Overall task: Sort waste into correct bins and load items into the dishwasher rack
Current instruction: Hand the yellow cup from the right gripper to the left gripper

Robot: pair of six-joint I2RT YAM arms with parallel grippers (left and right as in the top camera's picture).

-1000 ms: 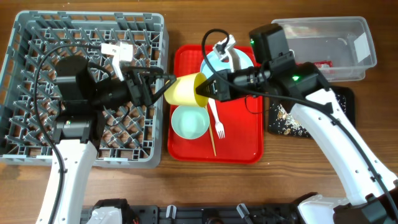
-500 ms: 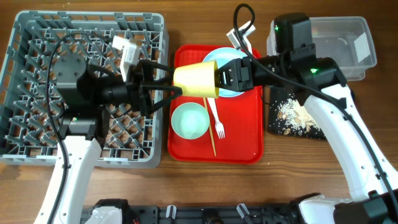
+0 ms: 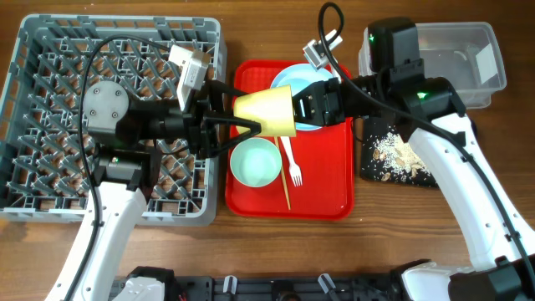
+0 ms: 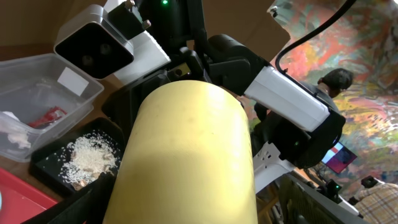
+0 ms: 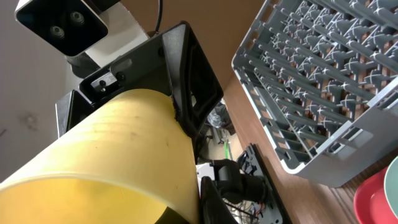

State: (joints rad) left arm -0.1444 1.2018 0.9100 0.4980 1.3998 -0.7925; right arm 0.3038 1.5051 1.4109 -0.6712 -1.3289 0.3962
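The small yellow cup (image 3: 266, 113) hangs sideways above the red serving tray's left part, between both arms. My right gripper (image 3: 298, 107) is shut on its rim; in the right wrist view the cup (image 5: 106, 155) fills the lower left with a finger (image 5: 208, 199) against its wall. My left gripper (image 3: 249, 109) is open, its fingers on either side of the cup's base; the left wrist view shows the cup (image 4: 186, 155) close up. The grey dishwasher rack (image 3: 117, 214) is on the left and also shows in the right wrist view (image 5: 323, 74).
On the red tray (image 3: 330, 188) lie a pale green bowl (image 3: 255, 164), a white fork (image 3: 291, 159), chopsticks (image 3: 285, 186) and a pale blue dish (image 3: 308, 77), partly hidden. The clear tub (image 3: 468, 38) holds a red packet (image 4: 46, 116). The black tray (image 3: 401, 155) holds rice.
My left arm has moved right, so its fingers now reach further along the cup's base. The right gripper and the cup have stayed almost still over the last half second.
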